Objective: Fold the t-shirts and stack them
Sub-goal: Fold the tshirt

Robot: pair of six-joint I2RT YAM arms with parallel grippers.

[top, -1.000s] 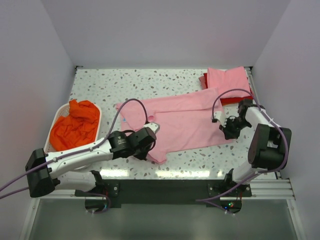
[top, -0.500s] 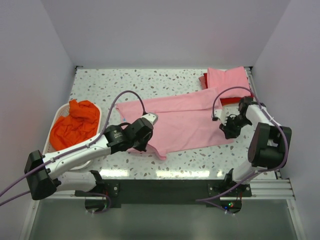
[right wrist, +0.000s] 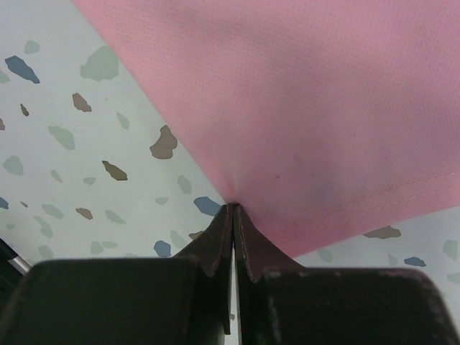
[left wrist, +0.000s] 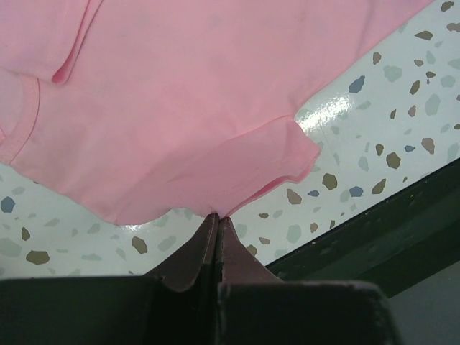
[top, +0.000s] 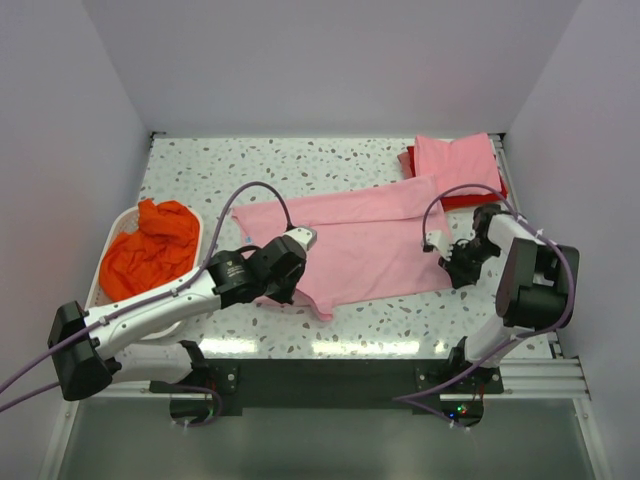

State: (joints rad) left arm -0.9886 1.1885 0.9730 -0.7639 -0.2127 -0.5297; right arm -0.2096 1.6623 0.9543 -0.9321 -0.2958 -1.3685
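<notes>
We see the left gripper (left wrist: 217, 218) and the right gripper (right wrist: 233, 210) each clamped on an edge of the light pink t-shirt (top: 370, 245) (spread over the speckled table (top: 200, 165)).

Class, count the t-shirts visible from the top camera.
4: spread pink shirt mid-table; folded pink shirt atop red shirt, far right; orange shirt in the basket, which may hide more.

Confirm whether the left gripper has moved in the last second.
Yes. In the top view the left gripper, shut on the light pink t-shirt, has shifted slightly up the image.
</notes>
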